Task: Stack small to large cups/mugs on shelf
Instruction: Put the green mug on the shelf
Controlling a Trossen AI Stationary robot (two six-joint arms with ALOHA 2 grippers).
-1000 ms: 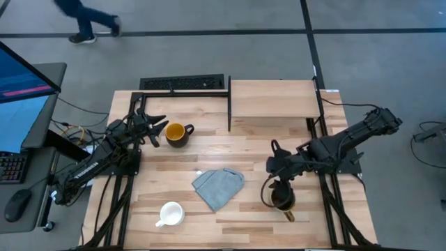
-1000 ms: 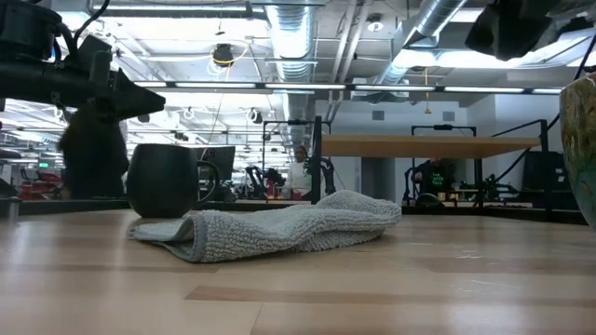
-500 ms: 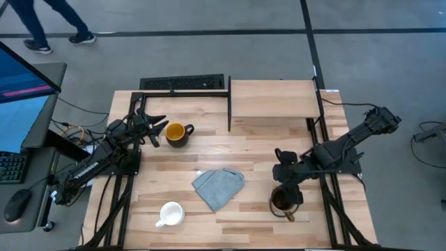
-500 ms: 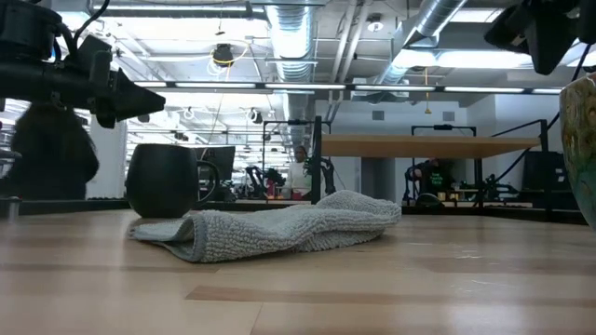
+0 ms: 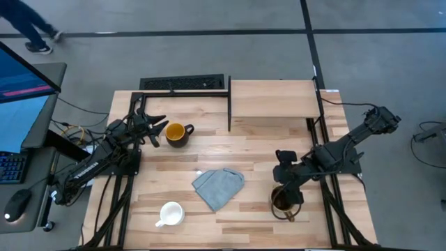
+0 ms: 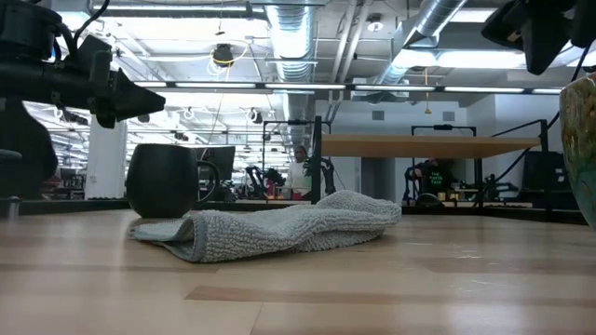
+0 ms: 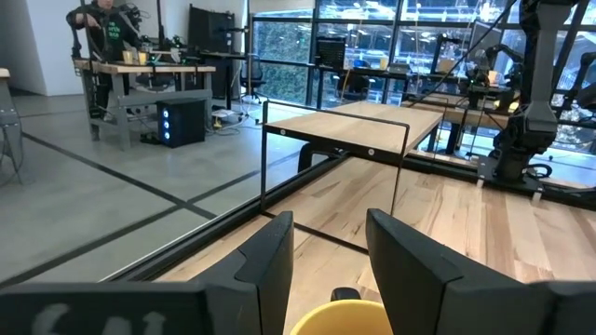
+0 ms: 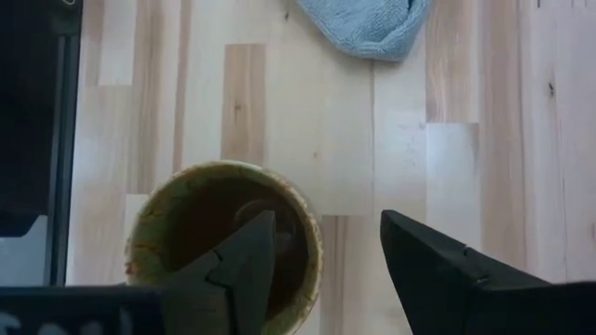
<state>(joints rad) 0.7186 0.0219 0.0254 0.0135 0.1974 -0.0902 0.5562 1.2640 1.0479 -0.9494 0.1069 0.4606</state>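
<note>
The olive-tan mug (image 5: 283, 201) stands upright on the table at the near right, its handle toward the near edge. My right gripper (image 5: 286, 183) hangs open above it; in the right wrist view (image 8: 345, 270) one finger is over the mug's dark inside (image 8: 209, 233) and the other is beyond the rim. The dark mug with yellow inside (image 5: 178, 132) stands at the far left. My left gripper (image 5: 157, 130) is open just left of it, with the yellow rim (image 7: 341, 316) low between its fingers. The white mug (image 5: 170, 214) stands near the front edge. The shelf (image 5: 273, 99) is at the far right.
A grey-blue cloth (image 5: 218, 187) lies crumpled in the table's middle, between the white mug and the olive-tan mug. The black upright (image 5: 229, 104) stands along the shelf's left edge. A person's legs (image 5: 31, 31) cross the floor beyond the table's far left.
My right gripper has moved a little right, ending over the olive-tan mug, which has stayed in place. The person on the floor has walked farther left.
</note>
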